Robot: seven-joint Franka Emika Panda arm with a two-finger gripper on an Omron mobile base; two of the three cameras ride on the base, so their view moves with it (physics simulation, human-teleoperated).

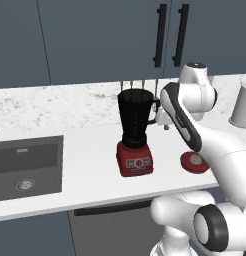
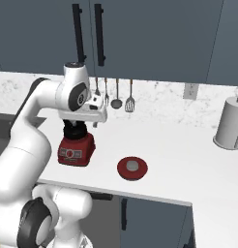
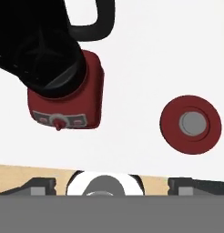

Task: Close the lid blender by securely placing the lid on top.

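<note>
Lid, a small flat red disc with a grey centre knob point(image 3: 190, 124), lies on the white counter point(image 2: 179, 164) beside the tall black jar blender on its red base point(image 1: 134, 132). We see our gripper point(image 3: 111, 184) above, fingers spread wide, empty; the lid sits off to its right.

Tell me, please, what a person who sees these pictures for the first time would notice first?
First comes the blender, a tall black jar with an open mouth on a red base, standing on the white counter right of the sink. Next is the lid, a red disc with a grey knob, lying flat on the counter apart from the blender, on its right. The big white arm bends over both, with its claw high above the counter's front edge.
</note>
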